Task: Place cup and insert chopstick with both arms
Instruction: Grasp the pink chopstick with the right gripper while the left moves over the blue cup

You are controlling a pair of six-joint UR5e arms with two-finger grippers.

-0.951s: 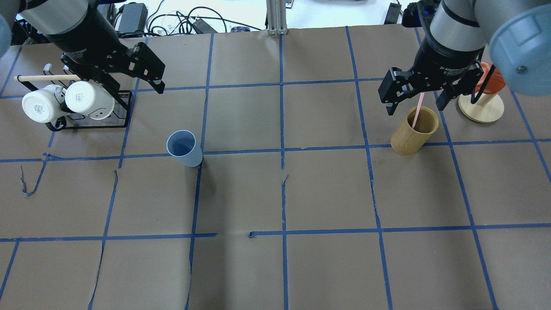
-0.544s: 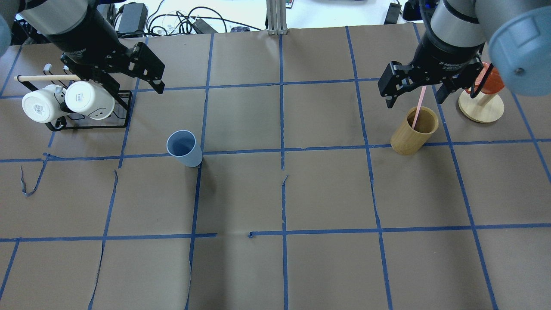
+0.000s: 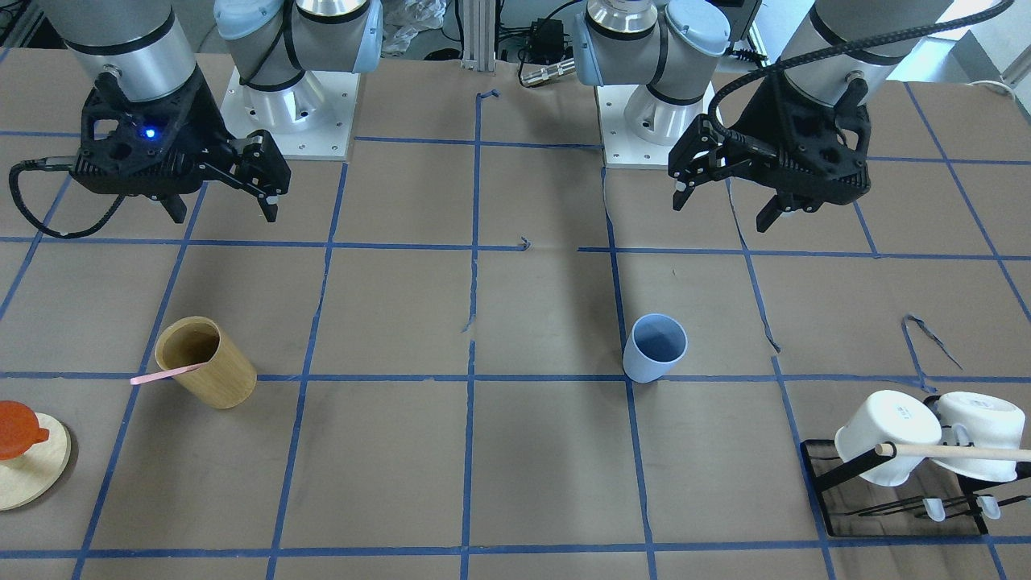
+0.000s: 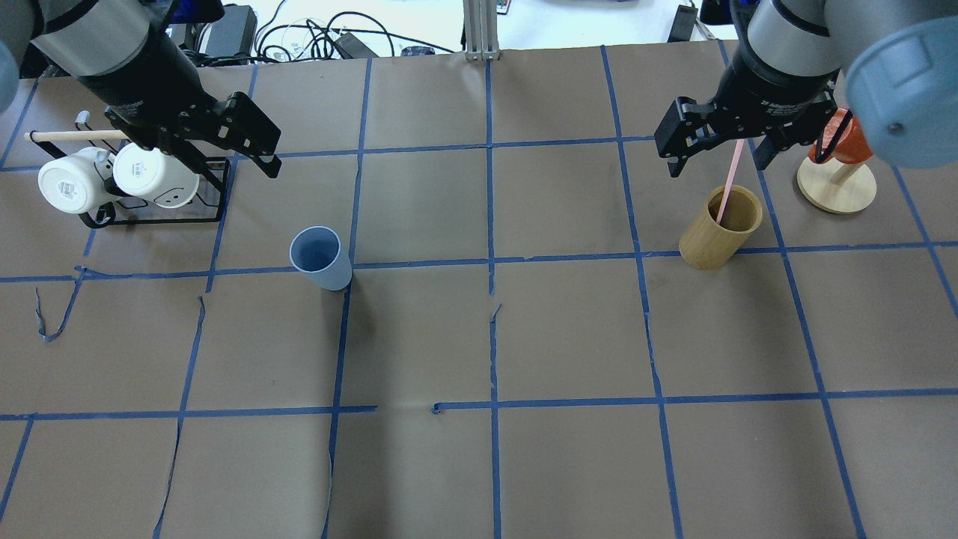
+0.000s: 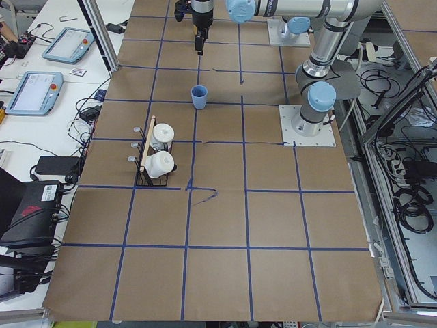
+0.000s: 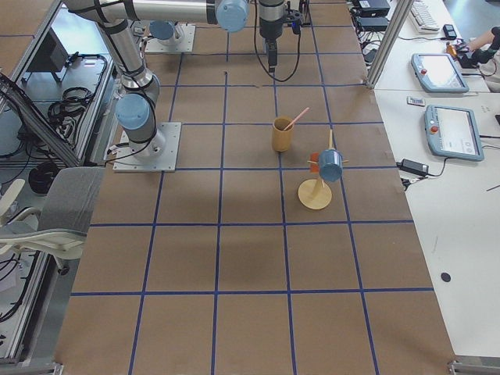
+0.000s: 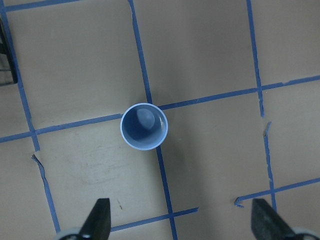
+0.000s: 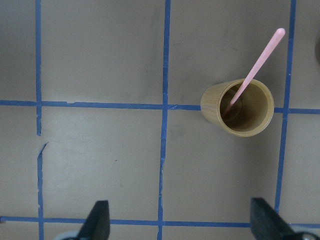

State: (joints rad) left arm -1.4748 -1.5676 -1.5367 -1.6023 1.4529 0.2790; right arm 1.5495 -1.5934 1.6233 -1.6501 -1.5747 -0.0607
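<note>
The light blue cup [image 4: 320, 258] stands upright and empty on the brown table, left of centre; it also shows in the front view [image 3: 655, 348] and the left wrist view [image 7: 144, 126]. The pale pink chopstick [image 4: 727, 180] leans in the tan wooden cup [image 4: 718, 228], its top sticking out past the rim [image 8: 255, 70]. My left gripper [image 4: 217, 153] is open and empty, high above and behind the blue cup. My right gripper [image 4: 718, 163] is open and empty, above and just behind the wooden cup, apart from the chopstick.
A black rack [image 4: 213, 191] with two white mugs and a long wooden rod stands at the far left. A round wooden stand [image 4: 837, 187] with an orange cup stands at the far right, close to the right gripper. Cables lie past the far edge.
The right gripper has barely moved above the wooden cup, still open. The left gripper has barely moved. The cup and chopstick have not moved.
</note>
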